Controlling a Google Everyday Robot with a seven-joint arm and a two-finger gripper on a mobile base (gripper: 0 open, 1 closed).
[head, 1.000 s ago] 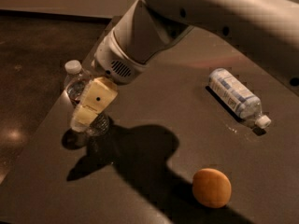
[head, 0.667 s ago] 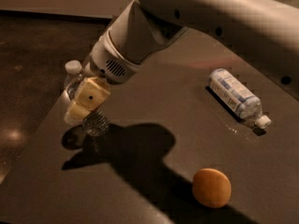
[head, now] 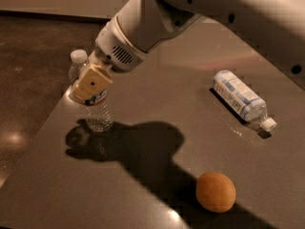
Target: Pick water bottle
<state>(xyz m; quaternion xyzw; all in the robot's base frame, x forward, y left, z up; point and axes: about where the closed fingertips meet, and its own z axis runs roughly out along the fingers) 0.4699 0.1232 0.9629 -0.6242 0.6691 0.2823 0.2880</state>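
The water bottle [head: 99, 114] stands upright near the table's left edge. It is small, clear and ribbed, with a white cap [head: 78, 56] and a narrow dark label band. My gripper [head: 89, 86] is at the bottle's upper body, just below the cap, with its tan pad across the front of the bottle and covering part of it. The white arm reaches in from the upper right. The bottle's foot is on or very close to the tabletop.
A second bottle [head: 238, 98] with a wide white-and-blue label lies on its side at the right. An orange [head: 216, 192] sits at the front. The table's left edge [head: 45, 128] runs close beside the upright bottle, with dark floor beyond.
My gripper has moved left and slightly up along the bottle. The bottle's cap now sits a little higher in view. The lying bottle and the orange have not moved.
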